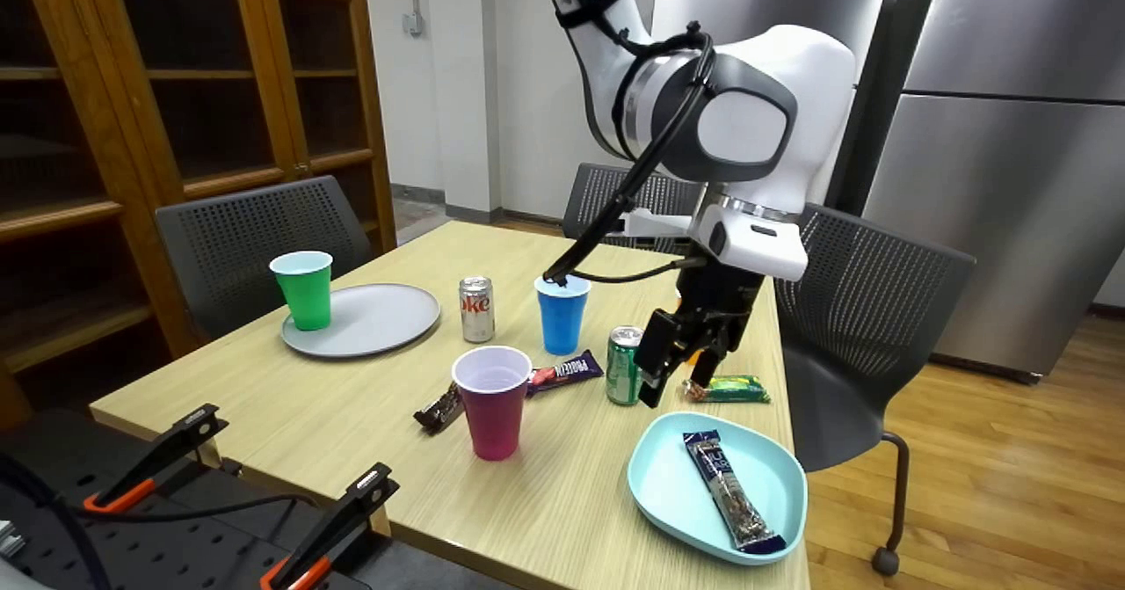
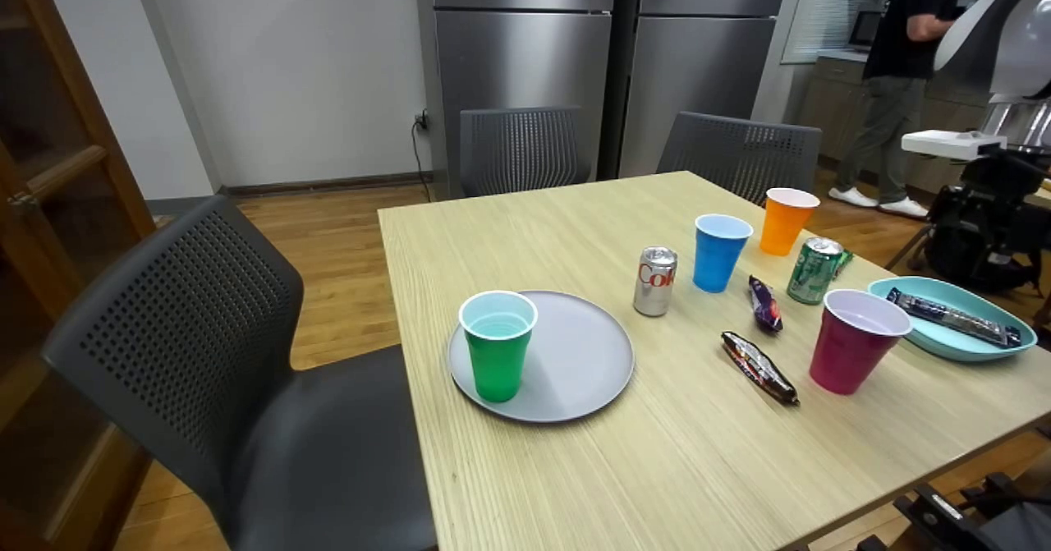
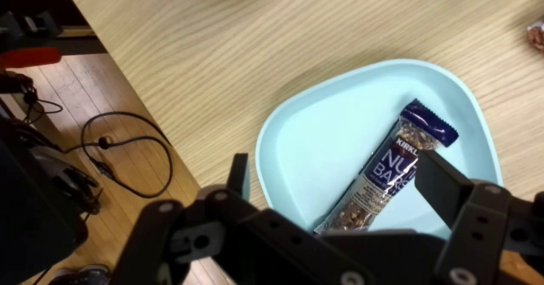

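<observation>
My gripper (image 1: 677, 386) is open and empty, tilted over the far edge of a light blue plate (image 1: 652, 493). In the wrist view the gripper (image 3: 333, 162) has its fingers wide apart above the plate (image 3: 314, 140). A nut bar in a clear and dark blue wrapper (image 3: 384, 170) lies slantwise on the plate, between the fingers in the picture; the right finger hides part of it. The bar also lies on the plate in both exterior views (image 1: 734, 493) (image 2: 956, 321). A green can (image 1: 623, 366) stands beside the gripper. A green-wrapped bar (image 1: 734, 389) lies behind it.
A maroon cup (image 1: 493, 405), blue cup (image 1: 562, 317), silver can (image 1: 476, 310), purple bar (image 1: 567, 372) and dark brown bar (image 2: 759, 368) are on the table. A green cup (image 2: 497, 354) stands on a grey plate (image 2: 587, 354). An orange cup (image 2: 786, 221) and chairs (image 2: 525, 149) are further back.
</observation>
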Controlling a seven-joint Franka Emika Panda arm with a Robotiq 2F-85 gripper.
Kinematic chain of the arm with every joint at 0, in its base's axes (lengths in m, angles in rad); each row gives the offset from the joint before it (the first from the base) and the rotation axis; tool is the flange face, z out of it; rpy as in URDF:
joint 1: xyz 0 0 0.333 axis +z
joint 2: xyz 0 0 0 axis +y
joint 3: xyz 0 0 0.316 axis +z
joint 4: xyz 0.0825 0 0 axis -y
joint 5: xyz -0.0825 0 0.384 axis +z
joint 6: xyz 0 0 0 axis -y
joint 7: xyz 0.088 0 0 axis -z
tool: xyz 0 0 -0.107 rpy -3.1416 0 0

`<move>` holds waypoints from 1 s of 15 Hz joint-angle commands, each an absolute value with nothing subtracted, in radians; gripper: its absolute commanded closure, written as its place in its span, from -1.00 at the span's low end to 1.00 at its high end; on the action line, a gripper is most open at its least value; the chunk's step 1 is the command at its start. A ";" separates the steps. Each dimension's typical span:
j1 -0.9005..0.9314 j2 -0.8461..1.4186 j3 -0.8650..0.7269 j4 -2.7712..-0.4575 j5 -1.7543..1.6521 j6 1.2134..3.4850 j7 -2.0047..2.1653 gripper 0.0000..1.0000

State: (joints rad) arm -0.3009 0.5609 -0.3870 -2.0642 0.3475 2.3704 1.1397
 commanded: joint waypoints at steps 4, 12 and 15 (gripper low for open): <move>-0.178 0.410 -0.381 -2.198 0.184 2.361 1.154 -1.00; -0.077 0.364 -0.325 -2.258 0.069 2.395 1.141 -1.00; -0.069 0.377 -0.290 -2.258 0.083 2.406 1.130 -1.00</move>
State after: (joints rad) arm -0.0708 0.4064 -0.3209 -2.2247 0.0960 2.3856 1.1390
